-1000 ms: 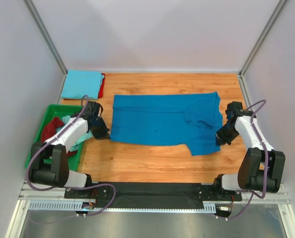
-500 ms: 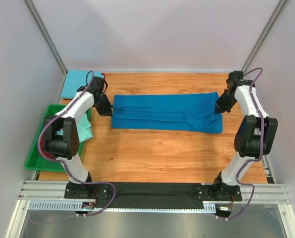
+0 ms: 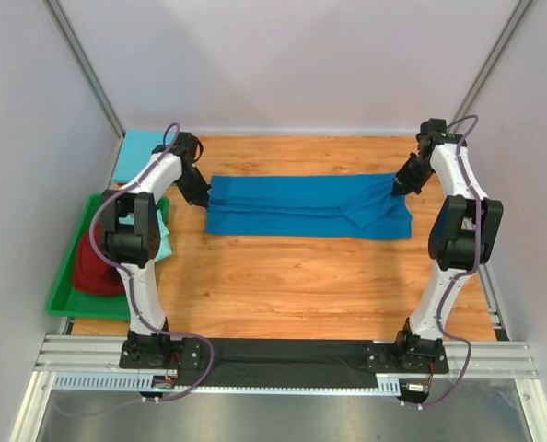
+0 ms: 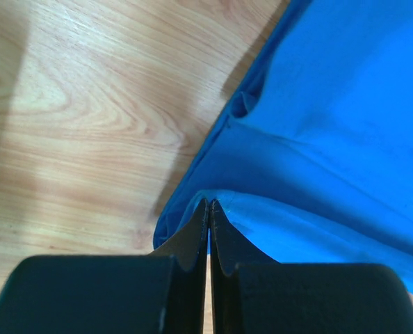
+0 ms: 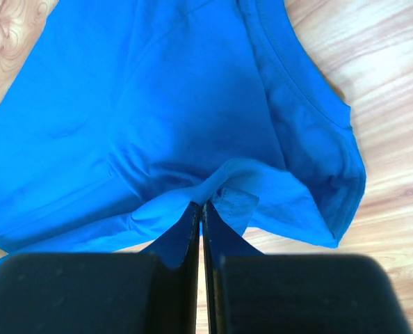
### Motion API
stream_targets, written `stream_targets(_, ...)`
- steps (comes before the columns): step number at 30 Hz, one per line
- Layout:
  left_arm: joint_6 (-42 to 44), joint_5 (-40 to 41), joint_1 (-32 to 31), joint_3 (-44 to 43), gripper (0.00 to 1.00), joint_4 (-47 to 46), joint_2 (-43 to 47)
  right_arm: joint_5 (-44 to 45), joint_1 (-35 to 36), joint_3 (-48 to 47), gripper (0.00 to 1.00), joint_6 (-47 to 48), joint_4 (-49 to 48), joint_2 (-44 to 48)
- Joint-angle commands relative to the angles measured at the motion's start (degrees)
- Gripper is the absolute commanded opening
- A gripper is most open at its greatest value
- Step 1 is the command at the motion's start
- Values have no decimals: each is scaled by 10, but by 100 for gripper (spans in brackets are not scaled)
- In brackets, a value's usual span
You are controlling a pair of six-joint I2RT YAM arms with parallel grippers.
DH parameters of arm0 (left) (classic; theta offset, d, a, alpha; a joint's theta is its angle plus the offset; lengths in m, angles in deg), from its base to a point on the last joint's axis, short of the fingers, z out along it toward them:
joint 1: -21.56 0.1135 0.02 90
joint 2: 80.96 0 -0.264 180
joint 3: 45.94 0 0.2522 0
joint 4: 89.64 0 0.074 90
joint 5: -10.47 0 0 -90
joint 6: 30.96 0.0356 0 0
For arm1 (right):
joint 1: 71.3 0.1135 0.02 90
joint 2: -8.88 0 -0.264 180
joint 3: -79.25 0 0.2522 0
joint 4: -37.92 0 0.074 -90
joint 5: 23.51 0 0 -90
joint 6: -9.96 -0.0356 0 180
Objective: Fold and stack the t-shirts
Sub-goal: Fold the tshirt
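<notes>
One camera looks down from above and behind me; both wrist cameras sit close over the blue shirt [image 3: 301,207] all three share.

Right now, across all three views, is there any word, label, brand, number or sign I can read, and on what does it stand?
None can be read.
The royal blue t-shirt is plain, no print; a pale patch low in the right wrist view may be a tag, but shows no lettering.
The green tray bears no legible mark.
</notes>
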Motion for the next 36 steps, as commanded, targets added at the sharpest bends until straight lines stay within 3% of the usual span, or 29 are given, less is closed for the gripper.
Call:
stream_targets(1, -14, 11, 8, -31, 0, 21, -16, -23, 2, -51, 0, 0, 8, -24)
stream_targets(13, -25, 12, 13, -78, 0, 30, -72, -51, 2, -121, 3, -8, 11, -90)
stream_targets(23, -9, -1, 13, -131, 0, 34, -107, -50, -3, -155, 11, -10, 0, -138)
stream_targets(24, -5, -3, 13, -137, 4, 34, -109, -48, -5, -153, 14, -13, -10, -141)
stream_targets(27, 13, 11, 10, -143, 29, 35, -88, -28, -16, -159, 20, -21, -28, -155)
stream_targets(28, 19, 26, 7, -123, 42, 21, -71, -20, -19, -164, 23, -19, -27, -156)
stream_targets(30, 38, 48, 4, -81, 57, 8, -15, 0, -19, -180, 30, -3, -14, -150)
stream_targets(33, 62, 64, -2, -32, 67, -16, 67, 19, -12, -183, 36, 21, 7, -116)
stream_targets(36, 96, 28, -14, 60, 66, -81, 133, 14, 22, -137, 40, 31, 2, -59)
